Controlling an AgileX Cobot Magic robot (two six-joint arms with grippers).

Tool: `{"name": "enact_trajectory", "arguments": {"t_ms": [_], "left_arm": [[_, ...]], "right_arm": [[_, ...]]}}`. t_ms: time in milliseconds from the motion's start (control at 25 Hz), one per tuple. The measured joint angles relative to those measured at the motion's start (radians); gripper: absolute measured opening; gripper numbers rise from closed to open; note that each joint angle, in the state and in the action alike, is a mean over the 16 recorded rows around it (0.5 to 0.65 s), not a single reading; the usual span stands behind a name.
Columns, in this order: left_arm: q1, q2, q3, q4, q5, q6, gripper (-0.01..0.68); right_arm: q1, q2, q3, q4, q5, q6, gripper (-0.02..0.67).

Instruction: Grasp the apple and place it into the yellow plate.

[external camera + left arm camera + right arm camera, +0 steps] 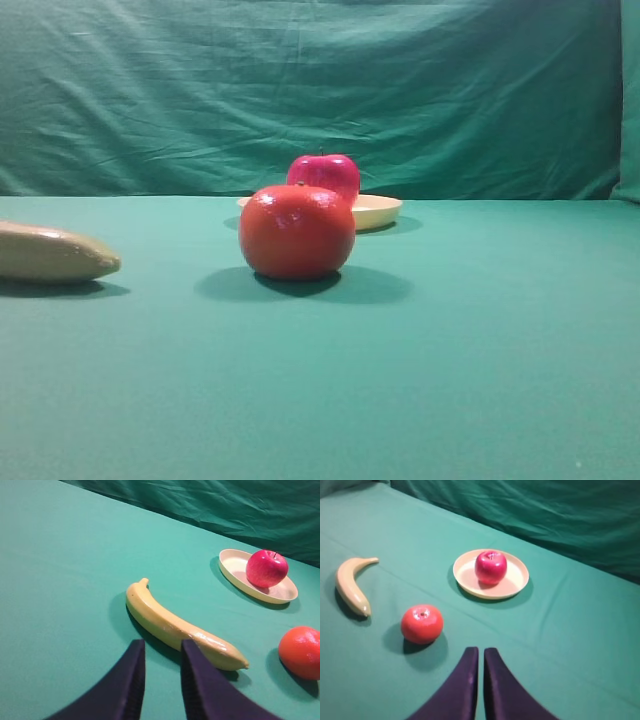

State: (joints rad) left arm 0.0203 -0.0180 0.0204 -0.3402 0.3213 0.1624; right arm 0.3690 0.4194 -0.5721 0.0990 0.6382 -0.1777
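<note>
The glossy red apple (pixel 325 175) (pixel 266 568) (pixel 490 566) sits upright inside the pale yellow plate (pixel 380 212) (pixel 232 562) (pixel 517 577), stem up. In the right wrist view my right gripper (pixel 481 651) hangs above the cloth well short of the plate, its dark fingers pressed together and holding nothing. My left gripper (pixel 162 647) hovers near the banana with a narrow gap between its fingers and nothing in it. Neither gripper shows in the exterior high view, where the round fruit partly hides the plate and the apple.
An orange-red round fruit (pixel 297 232) (pixel 301 652) (pixel 422 624) stands in front of the plate. A yellow banana (pixel 50 253) (pixel 180 625) (pixel 351 585) lies to the left. Green cloth covers the table and a green curtain (pixel 320 90) hangs behind.
</note>
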Motion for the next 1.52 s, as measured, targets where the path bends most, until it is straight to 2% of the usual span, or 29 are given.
{"name": "enact_trajectory", "arguments": {"t_ms": [480, 720, 1120, 1520], "left_arm": [[0.000, 0.000, 0.000, 0.000, 0.000, 0.000, 0.157], [0.000, 0.000, 0.000, 0.000, 0.000, 0.000, 0.157], [0.000, 0.000, 0.000, 0.000, 0.000, 0.000, 0.157], [0.000, 0.000, 0.000, 0.000, 0.000, 0.000, 0.157]], "right_arm": [[-0.214, -0.268, 0.301, -0.009, -0.125, 0.000, 0.000], [-0.285, -0.374, 0.425, -0.004, -0.173, 0.000, 0.000], [-0.316, -0.430, 0.560, 0.014, -0.223, 0.003, 0.000], [-0.316, -0.433, 0.593, 0.025, -0.243, 0.004, 0.000]]}}
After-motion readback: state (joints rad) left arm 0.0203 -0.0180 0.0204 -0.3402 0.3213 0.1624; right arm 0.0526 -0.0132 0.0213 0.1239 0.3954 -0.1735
